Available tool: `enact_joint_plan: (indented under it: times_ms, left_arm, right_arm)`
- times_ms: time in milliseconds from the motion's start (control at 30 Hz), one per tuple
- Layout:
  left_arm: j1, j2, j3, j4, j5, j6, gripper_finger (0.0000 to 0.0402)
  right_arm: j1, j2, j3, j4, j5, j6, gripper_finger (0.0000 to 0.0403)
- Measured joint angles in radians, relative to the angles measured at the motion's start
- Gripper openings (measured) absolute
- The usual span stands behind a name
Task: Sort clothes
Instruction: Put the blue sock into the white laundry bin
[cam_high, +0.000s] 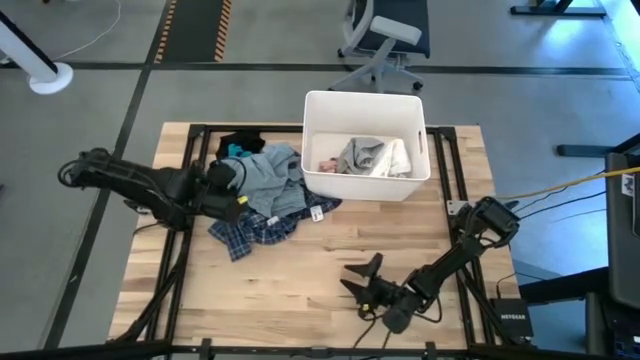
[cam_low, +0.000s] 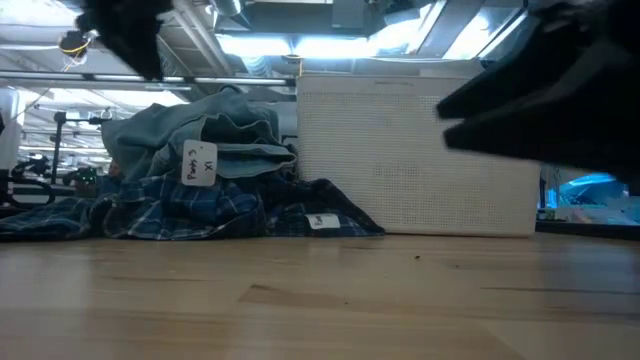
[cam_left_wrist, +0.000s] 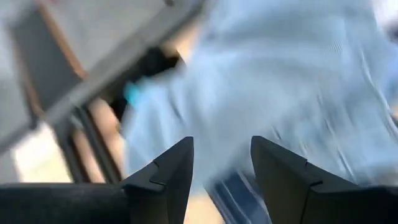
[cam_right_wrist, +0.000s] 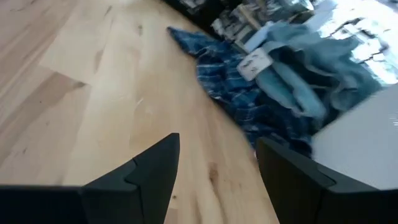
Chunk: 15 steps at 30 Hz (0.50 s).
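A pile of clothes lies on the wooden table, left of the white bin (cam_high: 365, 178). The light blue-grey garment (cam_high: 272, 172) is on top, with a white tag (cam_low: 200, 162). It rests on the dark blue plaid one (cam_high: 252, 230), which is spread on the table. Teal (cam_high: 235, 150) and black (cam_high: 240, 139) pieces lie at the pile's far left. My left gripper (cam_high: 240, 187) (cam_left_wrist: 221, 146) hangs open over the pile's left edge. My right gripper (cam_high: 358, 276) (cam_right_wrist: 217, 143) is open and low over bare wood near the table's front edge, pointing toward the pile.
The bin (cam_low: 415, 150) holds a grey-white garment (cam_high: 372, 155) and a bit of pink (cam_high: 327, 165). Black frame rails (cam_high: 197, 150) run along the table's left and right sides. Bare wood (cam_high: 290, 285) lies between the pile and the front edge.
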<state>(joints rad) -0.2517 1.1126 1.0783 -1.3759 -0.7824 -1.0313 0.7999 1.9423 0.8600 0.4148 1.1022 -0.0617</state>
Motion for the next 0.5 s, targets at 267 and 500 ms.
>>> enact_joint_plan:
  times_ms: [267,500]
  left_arm:
    - [0.125,0.000,-0.081,0.238,-0.144,0.192,0.0156]
    - [0.095,0.002,-0.315,0.620,0.189,0.333,0.0156]
  right_arm:
    - [-0.020,0.006,0.000,0.003,-0.075,-0.014,0.0232]
    - [0.007,0.006,0.001,0.002,-0.067,0.002,0.0232]
